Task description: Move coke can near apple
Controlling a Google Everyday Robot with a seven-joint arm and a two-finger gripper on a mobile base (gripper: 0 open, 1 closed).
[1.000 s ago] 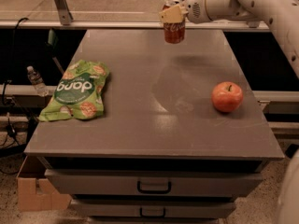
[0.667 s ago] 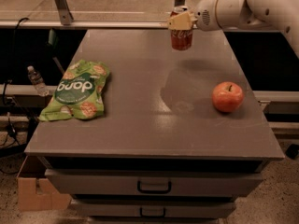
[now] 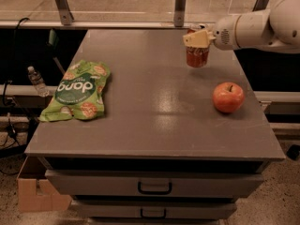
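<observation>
Work surface: a flat grey cabinet top point(image 3: 154, 111) with two drawers point(image 3: 154, 184) in its front face. It stands on a speckled floor point(image 3: 281, 205). A metal rail point(image 3: 93, 24) with upright posts runs along the far edge.

Coke can point(image 3: 197, 56): upright, long axis vertical, top end pointing up into the gripper point(image 3: 198, 39). Only the red lower body shows below the beige fingers point(image 3: 193, 38). The can is at the far right part of the cabinet top; whether its base touches the surface cannot be told.

Gripper: at the end of the white arm point(image 3: 262, 25), which enters from the right. Its fingers are closed around the upper part of the coke can — nothing else is touched.

Positions relative to the gripper:
- Apple point(image 3: 228, 97) — nearer the camera and slightly to the right, stem up, near the can but apart from it.
- Green snack bag point(image 3: 77, 90): well apart to the left, lying flat.
- Water bottle point(image 3: 36, 80): further left, off the cabinet.
- Cardboard box point(image 3: 35, 196): on the floor, far left and low.
</observation>
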